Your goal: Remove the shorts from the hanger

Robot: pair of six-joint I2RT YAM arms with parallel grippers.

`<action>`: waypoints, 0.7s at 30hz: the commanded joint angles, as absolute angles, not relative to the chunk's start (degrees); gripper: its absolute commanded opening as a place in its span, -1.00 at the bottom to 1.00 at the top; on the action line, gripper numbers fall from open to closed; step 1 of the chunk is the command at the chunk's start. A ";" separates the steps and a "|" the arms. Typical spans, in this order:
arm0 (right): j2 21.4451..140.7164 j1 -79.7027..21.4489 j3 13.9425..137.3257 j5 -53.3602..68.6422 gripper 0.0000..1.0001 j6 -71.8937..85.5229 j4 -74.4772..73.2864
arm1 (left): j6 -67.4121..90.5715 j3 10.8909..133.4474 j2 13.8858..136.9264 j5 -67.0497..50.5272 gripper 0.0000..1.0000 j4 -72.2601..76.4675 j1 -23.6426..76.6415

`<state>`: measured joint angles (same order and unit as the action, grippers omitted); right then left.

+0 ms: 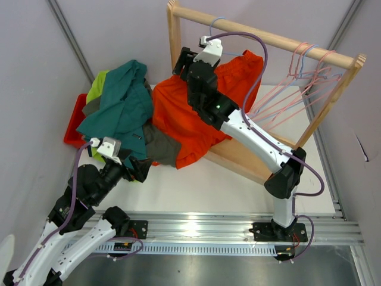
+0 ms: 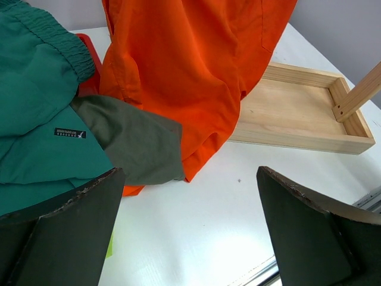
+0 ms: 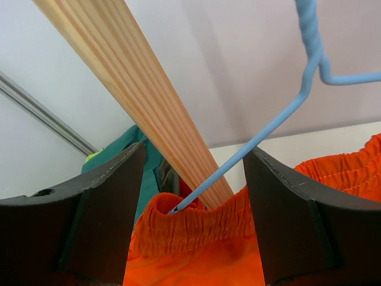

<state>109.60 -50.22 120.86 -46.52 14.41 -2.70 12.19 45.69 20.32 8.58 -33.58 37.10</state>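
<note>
The orange shorts (image 1: pixel 178 116) hang on a blue hanger (image 3: pixel 280 119) from the wooden rod (image 1: pixel 268 39); their lower part drapes onto the table. My right gripper (image 1: pixel 184 62) is open at the top of the shorts, its jaws on either side of the orange waistband (image 3: pixel 196 229) where the hanger end pokes out. Teal shorts (image 1: pixel 119 107), dark grey shorts (image 1: pixel 161 146) and lime green shorts (image 1: pixel 98 86) lie piled at the left. My left gripper (image 1: pixel 140 170) is open and empty over bare table (image 2: pixel 196 208), just short of the grey leg (image 2: pixel 137 140). Navy shorts are out of view.
A red bin (image 1: pixel 74 122) sits under the pile at the far left. The wooden rack's base tray (image 2: pixel 297 113) lies behind the orange shorts. Several empty pink hangers (image 1: pixel 297 77) hang at the rod's right end. Grey walls close in both sides.
</note>
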 commanded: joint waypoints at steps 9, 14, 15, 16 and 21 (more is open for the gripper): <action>109.16 -49.39 121.46 -49.31 -0.27 16.87 -1.58 | 13.10 45.35 21.53 7.21 0.98 -31.90 37.18; 107.58 -50.27 120.50 -49.74 -0.98 16.00 -1.58 | 13.01 45.26 21.71 7.21 0.98 -31.90 37.09; 106.62 -50.62 119.80 -49.83 -1.00 15.65 -1.58 | 13.01 45.35 21.80 7.21 0.98 -31.90 37.09; 106.00 -50.80 119.36 -49.75 -1.00 15.64 -1.58 | 13.01 45.35 21.88 7.21 0.99 -31.99 37.09; 100.91 -52.73 115.41 -48.78 -1.00 16.08 -1.58 | 13.01 45.35 21.80 7.56 0.98 -31.91 37.09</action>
<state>107.02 -50.81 116.66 -48.34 16.99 -3.14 12.19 45.65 21.15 8.34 -33.58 37.10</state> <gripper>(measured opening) 0.039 0.993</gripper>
